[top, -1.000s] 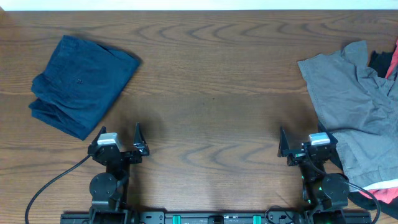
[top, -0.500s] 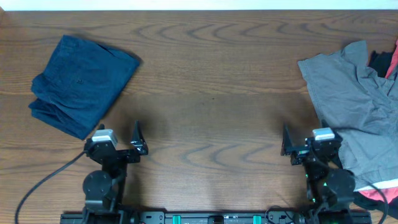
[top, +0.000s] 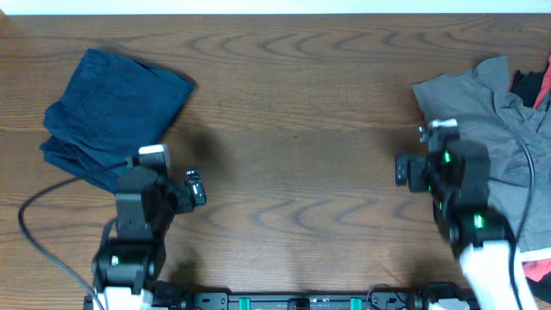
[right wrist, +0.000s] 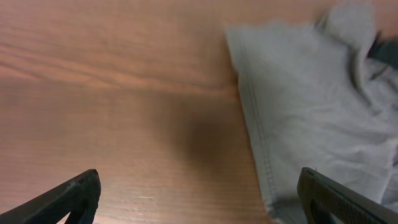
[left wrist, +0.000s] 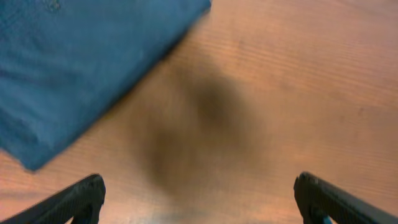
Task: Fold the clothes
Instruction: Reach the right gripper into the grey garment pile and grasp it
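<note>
Jaws, right: wide apart, nothing between them. In the right wrist view mostly bare wood lies under the gap, with the grey cloth's edge at its right side. Jaws, left: likewise spread wide and empty, over bare wood.

Outward from the right jaws: the crumpled grey-khaki woven shorts (top: 495, 129) begin at about 1 o'clock, with a stitched edge running nearest the jaws. No contact, jaws apart from the cloth. Overhead, the shorts lie heaped at the 3 o'clock side of the brown wooden desk (top: 293, 103), creased and unspread, their right part running out of frame. A red shirt (top: 542, 82) peeks from under them at the far right edge, touching or overlapped by them.

Outward from the left jaws: the folded dark navy garment (top: 112, 112) sits at about 10 o'clock, near but not touched. Overhead it lies at the desk's 10 o'clock corner, well apart from the shorts.

Step in hand (judgement): reach toward the shorts. No fold is made yet.

Next move calls for (judgement): right jaws down onto the stitched edge at 1 o'clock and closing on one layer only, then drawing the shorts toward the desk's middle to lay them flat. Left jaws would need to cross toward 3 o'clock to take a second corner. Watch that the red shirt does not drag along.
</note>
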